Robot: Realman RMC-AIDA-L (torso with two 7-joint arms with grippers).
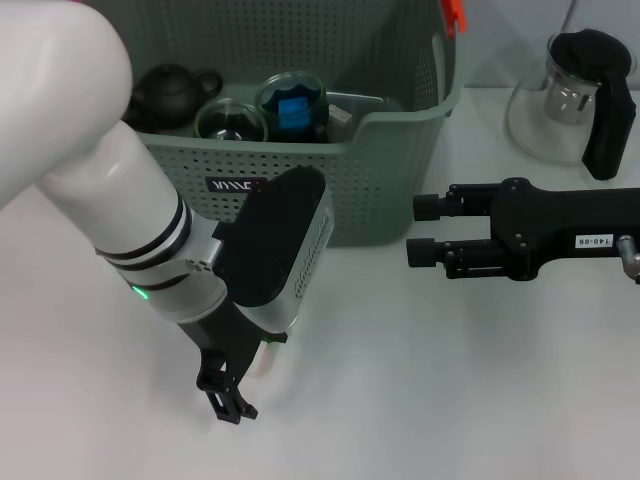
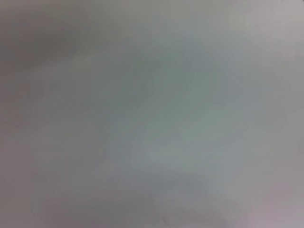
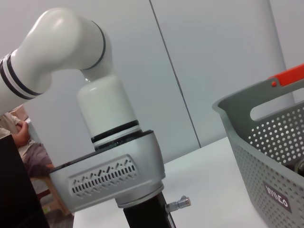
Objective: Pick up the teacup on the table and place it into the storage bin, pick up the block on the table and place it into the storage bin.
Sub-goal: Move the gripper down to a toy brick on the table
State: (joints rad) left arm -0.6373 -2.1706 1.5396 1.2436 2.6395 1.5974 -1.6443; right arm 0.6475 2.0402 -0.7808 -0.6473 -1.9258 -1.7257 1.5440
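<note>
Two glass teacups stand in the storage bin [image 1: 385,180]. One [image 1: 230,122] is empty and the other [image 1: 290,105] has a blue block [image 1: 293,110] inside it. Both stand near the front wall, just beside a dark teapot [image 1: 165,95]. No cup or block shows plainly on the table [image 1: 450,380].

A small pale shape [image 1: 267,358] touches the left gripper [image 1: 228,398], low over the table in front of the bin. You cannot tell whether it is a block, but those fingers are apart, not closed on it. The left wrist view shows only a blank surface.

If you handle a cup, expect it to be light, stiff, slick and breakable. Grip across the rim or pinch one wall, gently, and set it down rather than drop it. A block should be light and rigid, so close squarely on two opposite flat faces.

The right gripper [image 1: 425,229] hovers level, just beside the bin's front right corner, with its fingers apart and nothing between them. A glass teapot [image 1: 560,100] stands on the table beyond it, well apart from the bin. Keep clear of it.
</note>
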